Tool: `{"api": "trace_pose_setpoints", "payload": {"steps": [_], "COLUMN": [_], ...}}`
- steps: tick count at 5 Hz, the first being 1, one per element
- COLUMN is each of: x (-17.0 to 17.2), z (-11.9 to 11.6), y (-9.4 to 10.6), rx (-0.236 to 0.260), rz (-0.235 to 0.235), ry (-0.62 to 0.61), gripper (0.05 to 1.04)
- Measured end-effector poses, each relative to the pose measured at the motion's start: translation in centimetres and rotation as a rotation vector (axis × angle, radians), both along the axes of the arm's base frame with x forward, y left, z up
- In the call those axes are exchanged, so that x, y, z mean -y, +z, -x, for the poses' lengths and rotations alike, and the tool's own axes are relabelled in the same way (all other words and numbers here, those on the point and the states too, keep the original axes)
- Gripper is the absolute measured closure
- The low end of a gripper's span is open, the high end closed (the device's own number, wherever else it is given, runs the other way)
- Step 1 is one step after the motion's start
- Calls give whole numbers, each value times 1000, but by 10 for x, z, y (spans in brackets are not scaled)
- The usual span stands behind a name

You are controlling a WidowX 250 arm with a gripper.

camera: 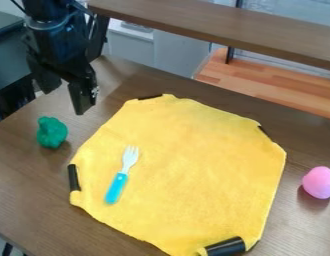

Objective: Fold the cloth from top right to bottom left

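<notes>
My claw (63,103) hangs at the upper left, over the brown table (31,195). It is open wide and I hold nothing. The yellow cloth (194,160) lies spread out flat in the middle, with a blue-handled fork (121,177) on its left part. A green toy (52,132) sits near its left side, and a pink egg (319,182) sits off to its right.
</notes>
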State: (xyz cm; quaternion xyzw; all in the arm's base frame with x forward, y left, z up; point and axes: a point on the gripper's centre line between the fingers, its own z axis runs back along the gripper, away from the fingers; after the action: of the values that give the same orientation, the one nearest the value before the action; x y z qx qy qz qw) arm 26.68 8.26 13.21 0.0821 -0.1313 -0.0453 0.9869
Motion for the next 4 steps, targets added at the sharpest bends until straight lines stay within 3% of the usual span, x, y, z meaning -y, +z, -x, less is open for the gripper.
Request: {"api": "trace_pose_setpoints", "payload": {"steps": [1, 2, 4], "x": [1, 24, 63], "z": [0, -5, -29], "y": [-6, -9, -1], "rx": [-21, -32, 31], "rz": [15, 83, 224], "ry": [10, 29, 186], "gripper": [83, 83, 83]}}
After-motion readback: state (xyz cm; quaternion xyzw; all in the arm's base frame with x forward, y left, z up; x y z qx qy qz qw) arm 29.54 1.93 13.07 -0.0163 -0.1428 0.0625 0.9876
